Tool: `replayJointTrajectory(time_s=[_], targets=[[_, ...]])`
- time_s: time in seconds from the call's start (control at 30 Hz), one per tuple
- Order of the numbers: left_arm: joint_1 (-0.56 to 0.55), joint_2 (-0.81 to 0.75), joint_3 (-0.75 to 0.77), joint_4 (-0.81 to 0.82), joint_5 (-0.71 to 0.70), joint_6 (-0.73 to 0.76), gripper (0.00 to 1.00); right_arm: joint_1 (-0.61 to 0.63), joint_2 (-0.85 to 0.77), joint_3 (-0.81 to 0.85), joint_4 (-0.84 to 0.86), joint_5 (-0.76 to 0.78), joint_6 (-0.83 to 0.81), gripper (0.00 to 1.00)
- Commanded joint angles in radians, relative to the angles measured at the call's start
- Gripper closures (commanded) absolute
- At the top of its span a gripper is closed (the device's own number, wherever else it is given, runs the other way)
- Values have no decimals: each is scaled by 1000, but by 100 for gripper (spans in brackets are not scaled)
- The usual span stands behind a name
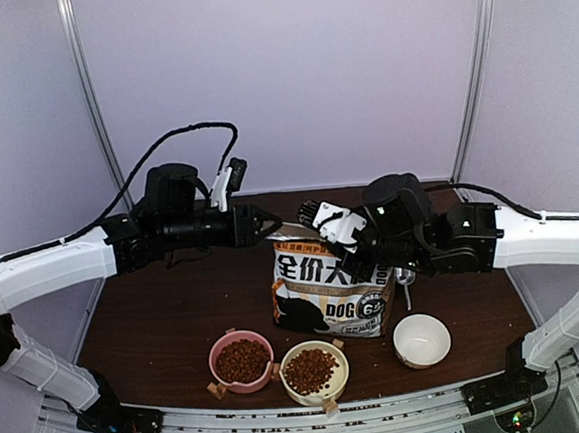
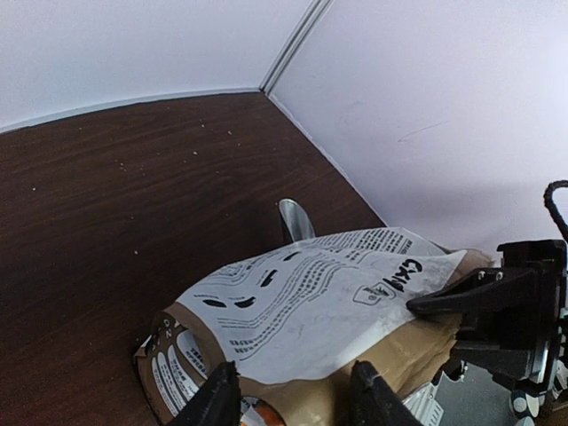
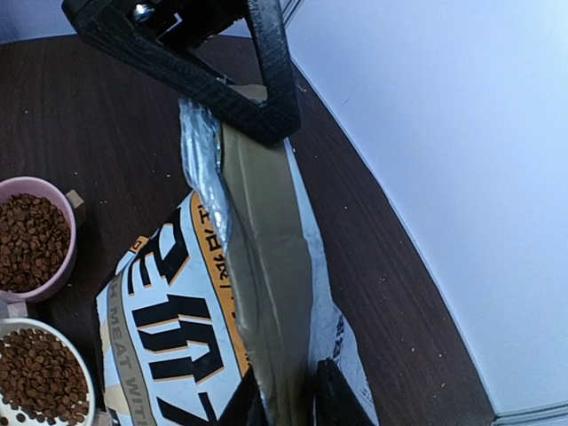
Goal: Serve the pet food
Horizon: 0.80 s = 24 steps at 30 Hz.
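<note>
The pet food shows as heaps of kibble in a pink bowl point(image 1: 242, 361) and a cream bowl point(image 1: 312, 369), also seen in the right wrist view point(image 3: 31, 240). The kraft bag point(image 1: 330, 283) stands upright behind the bowls. My right gripper point(image 3: 288, 404) is opening at the bag's folded top edge point(image 3: 266, 266). My left gripper point(image 2: 295, 398) is open, its fingers point(image 2: 217, 395) on either side of the bag's other top end point(image 2: 302, 302). In the top view the two grippers, left point(image 1: 268, 221) and right point(image 1: 320, 224), face each other above the bag.
An empty white bowl point(image 1: 421, 339) sits right of the bag near the front. A shiny metal scoop point(image 2: 295, 220) is by the right side of the bag. White walls close in the back and right sides.
</note>
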Motion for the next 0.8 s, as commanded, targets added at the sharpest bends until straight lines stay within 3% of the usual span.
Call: replayJointTrajectory(time_s=[0.0, 0.3, 0.57, 0.77], targets=[[1, -26, -34, 65, 61, 33, 56, 11, -41, 2, -33, -49, 34, 76], [2, -24, -58, 109, 144, 132, 78, -6, -46, 163, -186, -259, 137, 52], [1, -31, -99, 183, 169, 150, 88, -67, 129, 430, -356, -339, 263, 49], [2, -42, -124, 212, 172, 161, 99, -112, 262, 533, -422, -373, 282, 51]])
